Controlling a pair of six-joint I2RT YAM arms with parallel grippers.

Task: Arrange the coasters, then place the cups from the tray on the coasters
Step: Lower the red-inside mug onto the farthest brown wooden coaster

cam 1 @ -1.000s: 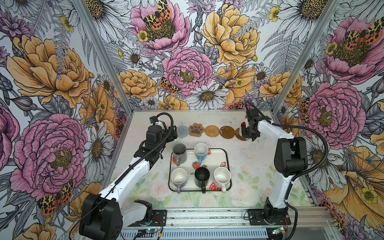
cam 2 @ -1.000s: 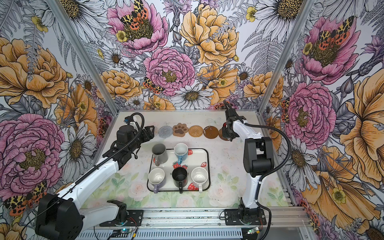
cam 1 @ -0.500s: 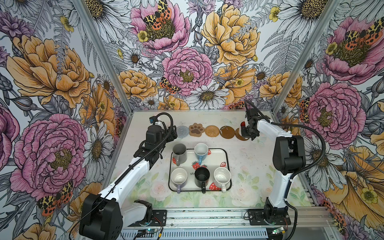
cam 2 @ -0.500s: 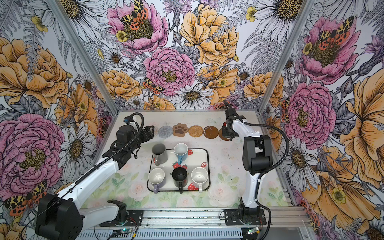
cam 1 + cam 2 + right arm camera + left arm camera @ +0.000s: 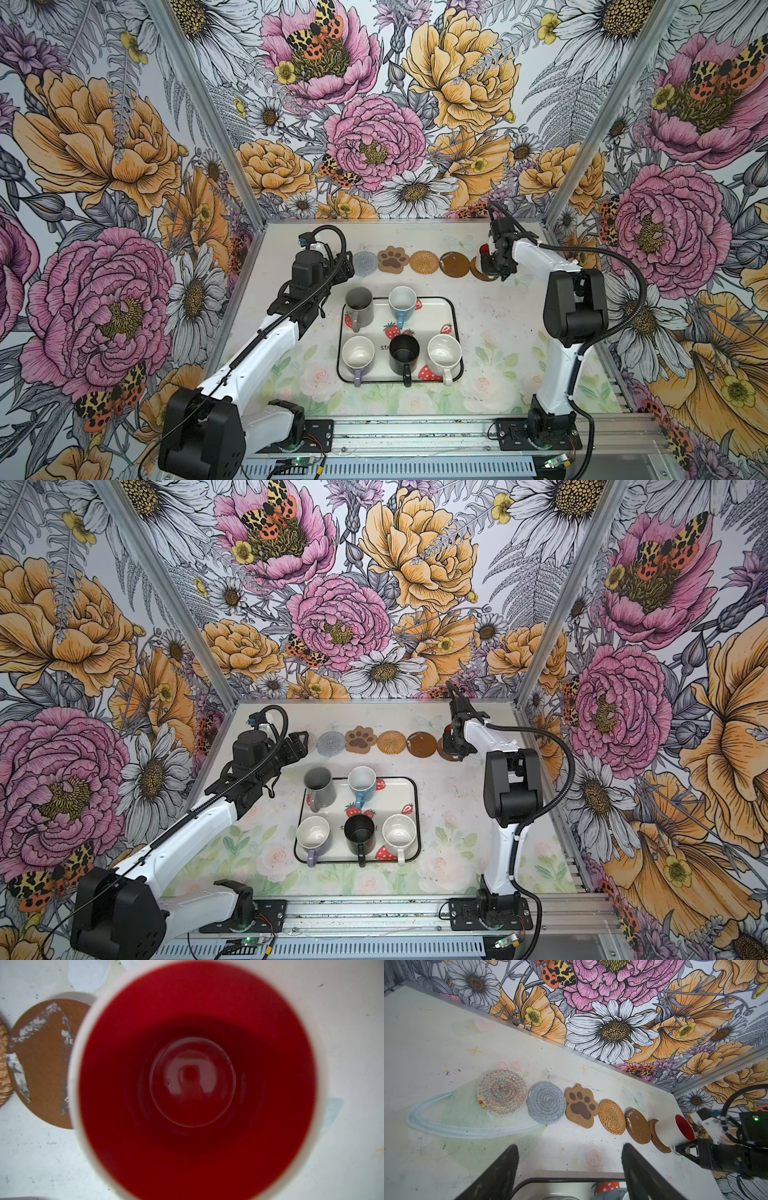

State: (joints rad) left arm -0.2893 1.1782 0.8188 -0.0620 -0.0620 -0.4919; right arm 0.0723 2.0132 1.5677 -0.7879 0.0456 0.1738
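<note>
In both top views the tray (image 5: 434,309) carries five mugs (image 5: 404,353), and the coasters (image 5: 424,262) lie in a row beyond the tray's far edge. Beyond the tray's far right corner, the right gripper (image 5: 490,266) is clamped on the white mug with red inside (image 5: 483,250), over the end dark brown coaster (image 5: 478,273). The left gripper (image 5: 297,746) hangs beyond the tray's far left corner.

In the left wrist view its jaws stand wide apart and empty, and the mug's base rests on that coaster.

The right wrist view looks down into that mug, with a second dark brown coaster (image 5: 43,1064) just beside it
</note>
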